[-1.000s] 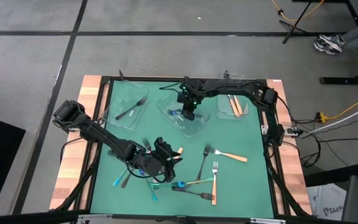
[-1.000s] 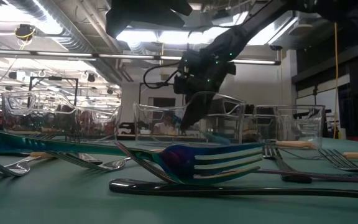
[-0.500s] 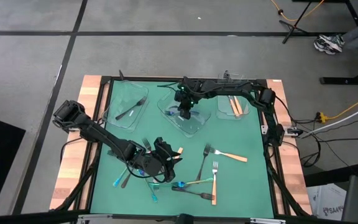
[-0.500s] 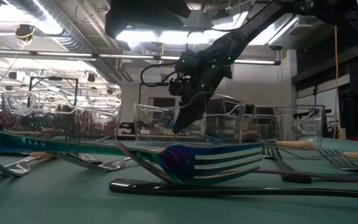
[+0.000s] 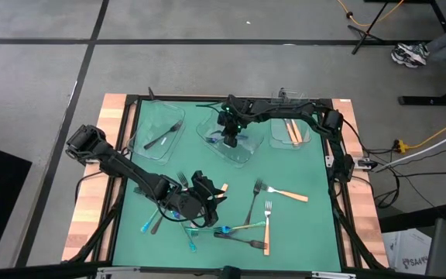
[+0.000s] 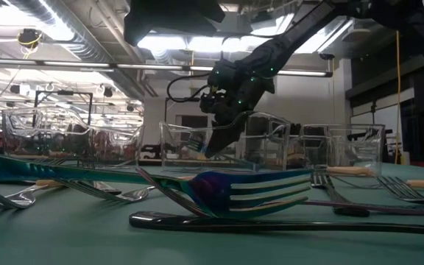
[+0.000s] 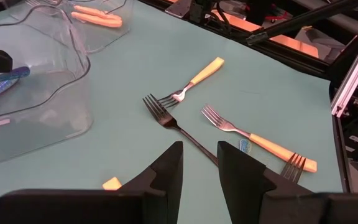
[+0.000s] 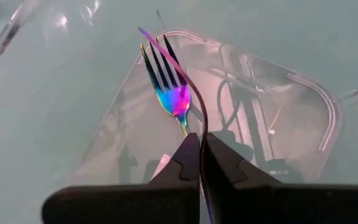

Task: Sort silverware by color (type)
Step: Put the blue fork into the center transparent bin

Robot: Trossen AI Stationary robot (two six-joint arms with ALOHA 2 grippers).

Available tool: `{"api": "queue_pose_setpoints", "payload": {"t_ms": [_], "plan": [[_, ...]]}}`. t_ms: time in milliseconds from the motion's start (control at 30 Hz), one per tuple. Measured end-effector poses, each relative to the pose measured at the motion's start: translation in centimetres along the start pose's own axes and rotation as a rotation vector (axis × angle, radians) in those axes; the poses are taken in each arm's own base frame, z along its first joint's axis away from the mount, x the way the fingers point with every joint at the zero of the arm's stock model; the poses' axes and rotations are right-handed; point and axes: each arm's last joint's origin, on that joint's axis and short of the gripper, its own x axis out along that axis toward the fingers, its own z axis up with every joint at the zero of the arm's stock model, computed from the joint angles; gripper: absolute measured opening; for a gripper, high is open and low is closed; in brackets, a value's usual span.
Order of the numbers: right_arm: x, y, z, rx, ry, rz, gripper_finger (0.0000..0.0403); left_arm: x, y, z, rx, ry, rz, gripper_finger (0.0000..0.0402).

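Silverware (image 5: 268, 194) strewn on green mat (image 5: 300, 225); grey floor (image 5: 207, 70) around

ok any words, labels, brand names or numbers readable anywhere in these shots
None can be read.
White box at the table's corner: dark print, too small to make out.
Clear trays, forks and both arms: no markings visible.

Grey floor (image 5: 37, 70) around table; ceiling strip lights (image 6: 197, 43) overhead.
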Motion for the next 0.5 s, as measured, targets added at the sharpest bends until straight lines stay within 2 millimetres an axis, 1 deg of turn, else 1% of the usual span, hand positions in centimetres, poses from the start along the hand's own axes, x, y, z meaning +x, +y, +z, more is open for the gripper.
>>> {"api": "queue_pose_setpoints", "payload": {"t_ms": [67,133,367,500], "plan": [[0.0,0.0,0.0,0.001,0.0,0.0,0.0005,0.0,0.0,0.0,0.0,0.0,0.0,0.0093],[0.0,-0.01,0.0,0.002,0.0,0.0,0.0015,0.0,0.0,0.0,0.0,0.0,0.0,0.0093],[0.0,-0.01,0.01,0.002,-0.001,0.0,0.0087,0.0,0.0,0.0,0.0,0.0,-0.001,0.0093],[0.0,-0.02,0.0,0.002,-0.001,-0.001,0.0113,0.0,0.0,0.0,0.0,0.0,-0.001,0.0093]]}}
